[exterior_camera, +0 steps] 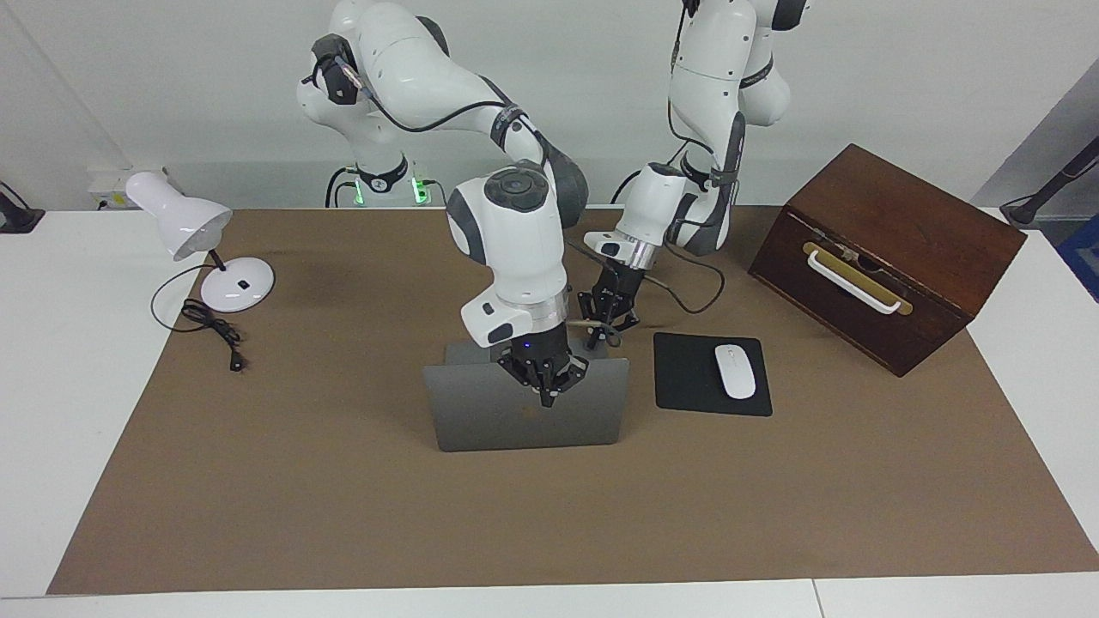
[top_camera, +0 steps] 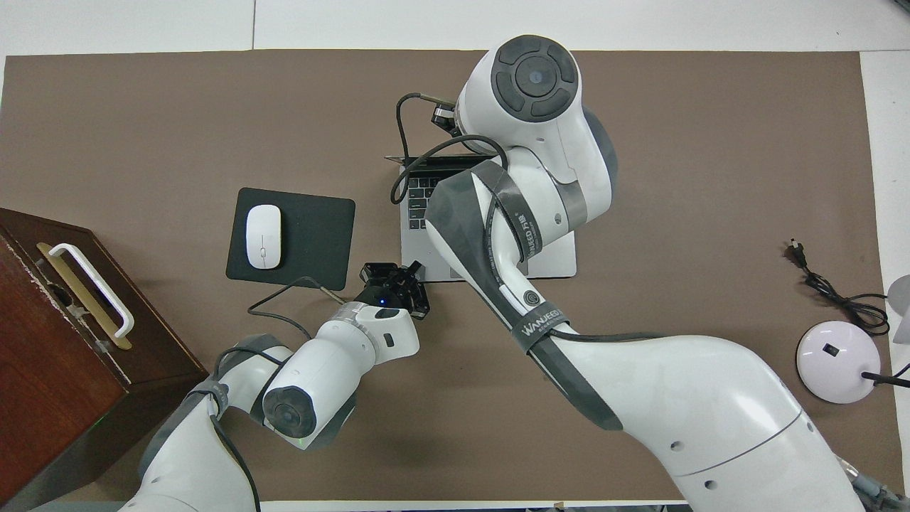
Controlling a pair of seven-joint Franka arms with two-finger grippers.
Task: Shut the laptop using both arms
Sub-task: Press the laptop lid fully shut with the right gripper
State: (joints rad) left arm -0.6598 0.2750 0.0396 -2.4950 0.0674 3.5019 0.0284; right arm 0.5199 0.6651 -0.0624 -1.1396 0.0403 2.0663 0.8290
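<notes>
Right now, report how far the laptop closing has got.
Done: both arms have reached in, grippers shut. In hand: the right gripper sits against the back of the thin silver-grey laptop's raised lid, near its top edge; the left gripper is at the base's corner nearer the robots, at the black mousepad end. Left: the lid is up, keyboard exposed, so it needs lowering flat.

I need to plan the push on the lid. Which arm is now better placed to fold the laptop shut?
The right arm. Its gripper, fingers shut, is at the raised lid of the laptop, near its top edge. The left gripper is low beside the laptop's base, at the corner toward the mousepad.
</notes>
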